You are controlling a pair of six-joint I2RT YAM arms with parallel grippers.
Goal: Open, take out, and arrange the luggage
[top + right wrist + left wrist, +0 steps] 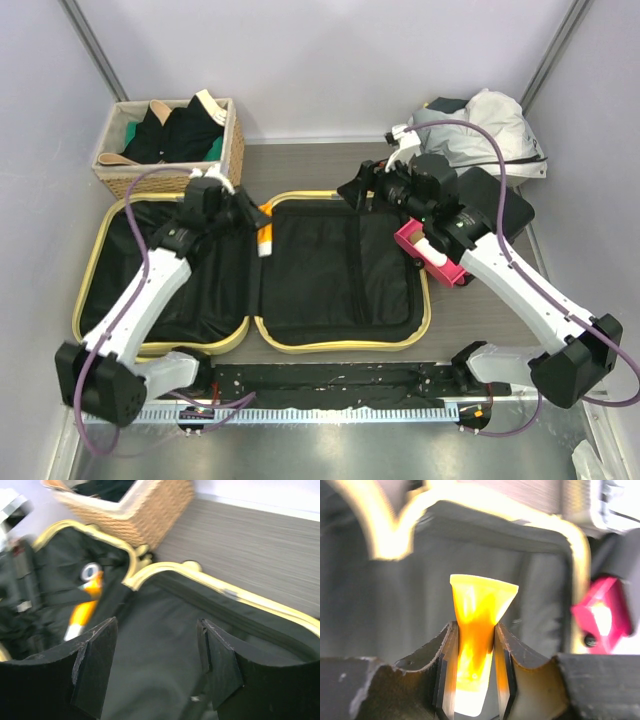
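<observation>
– Luggage flat open in the middle of the table, both halves side by side, black lining up.
– And the left gripper?
– Clamped on an orange tube, right over the seam where the two halves meet. From the left wrist view the tube's flat crimped end sticks out past the fingers.
– Right gripper?
– Fingers spread wide, nothing between them, hanging above the far edge of the right half. Only lining below it.
– What's around the case?
– Wicker basket of dark clothes at the far left corner, just beside the left half. A pink box sits against the right rim, under the right arm. A grey bundle lies at the far right, apart from the case.
</observation>
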